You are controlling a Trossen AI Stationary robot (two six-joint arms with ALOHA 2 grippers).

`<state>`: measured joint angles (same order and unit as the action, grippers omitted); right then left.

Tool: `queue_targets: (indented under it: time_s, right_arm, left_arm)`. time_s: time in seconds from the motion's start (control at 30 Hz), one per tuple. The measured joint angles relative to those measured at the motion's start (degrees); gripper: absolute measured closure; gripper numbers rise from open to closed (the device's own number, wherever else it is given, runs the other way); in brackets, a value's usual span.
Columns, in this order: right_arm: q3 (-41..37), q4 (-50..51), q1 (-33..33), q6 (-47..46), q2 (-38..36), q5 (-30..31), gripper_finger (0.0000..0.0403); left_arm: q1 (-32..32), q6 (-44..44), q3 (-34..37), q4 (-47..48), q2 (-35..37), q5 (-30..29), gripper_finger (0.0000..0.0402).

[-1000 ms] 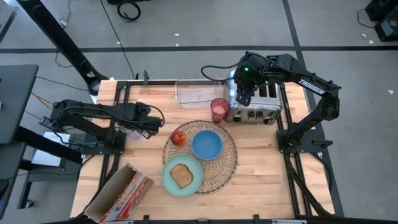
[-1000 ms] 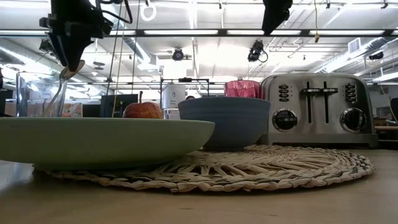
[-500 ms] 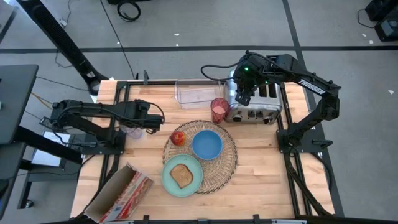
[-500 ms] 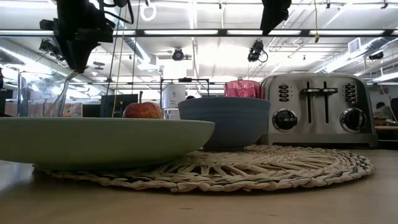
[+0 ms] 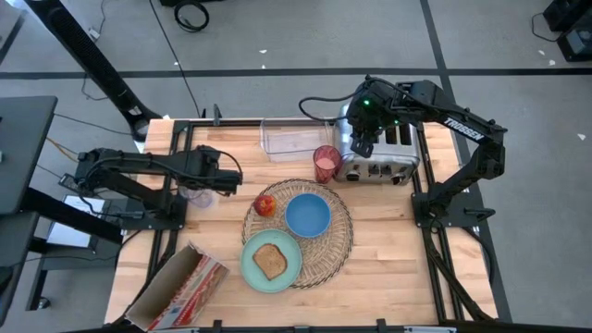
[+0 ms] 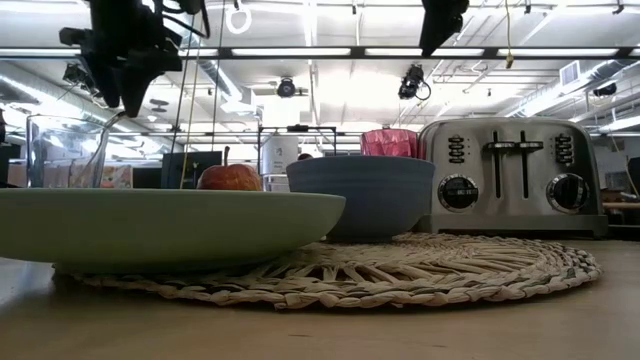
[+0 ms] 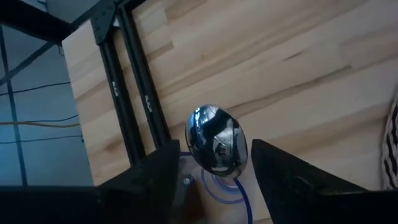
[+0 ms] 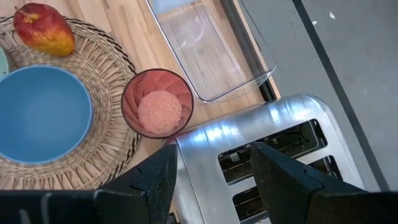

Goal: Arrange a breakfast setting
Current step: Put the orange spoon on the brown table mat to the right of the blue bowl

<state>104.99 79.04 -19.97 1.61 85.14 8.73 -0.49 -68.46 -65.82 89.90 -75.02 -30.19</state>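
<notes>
Spoon (image 7: 216, 138) stood bowl-end up in a clear glass (image 6: 62, 152) at counter (image 5: 388, 231) left side, long axis near vertical. Left claw (image 7: 211, 180) hovered right above it, fingers apart, holding nothing. On 1 placemat (image 5: 338, 242): 1 apple (image 5: 265, 204), 1 blue bowl (image 5: 307, 214), 1 plate (image 5: 252, 268) w/ 1 toast (image 5: 270, 262). Pink cup (image 5: 326, 163) touched toaster (image 5: 379, 166). Right claw (image 8: 211, 186) open over toaster; arm read "TROSSEN".

The round woven wicker placemat (image 5: 338, 248) lies flat and serves as the landmark. On it sits the blue bowl (image 5: 308, 215), upright and empty. The mint-green plate (image 5: 252, 268) overlaps the mat's near-left edge, carrying one toast slice (image 5: 270, 262) lying flat. The red apple (image 5: 265, 204) rests at the mat's left rim. The translucent pink cup (image 5: 326, 163) stands upright just beyond the mat's far edge.
</notes>
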Motion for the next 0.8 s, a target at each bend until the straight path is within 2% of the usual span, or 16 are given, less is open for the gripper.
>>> queue_targets:
  time_s: [0.33,0.5,0.8]
  right_arm:
    - [0.0,0.3,0.0,3.1,0.0,-1.2,0.0192]
    - [0.0,0.3,0.0,4.5,0.0,-1.2,0.0192]
    - [0.0,-0.1,0.0,4.6,0.0,-1.2,0.0192]
  left_arm:
    - [0.1,-4.6,5.4,-3.0,0.0,-0.1,0.0190]
    - [0.1,-4.9,5.9,-3.0,0.0,-0.4,0.0191]
    - [0.1,-7.3,5.9,-3.1,0.0,-6.4,0.0191]
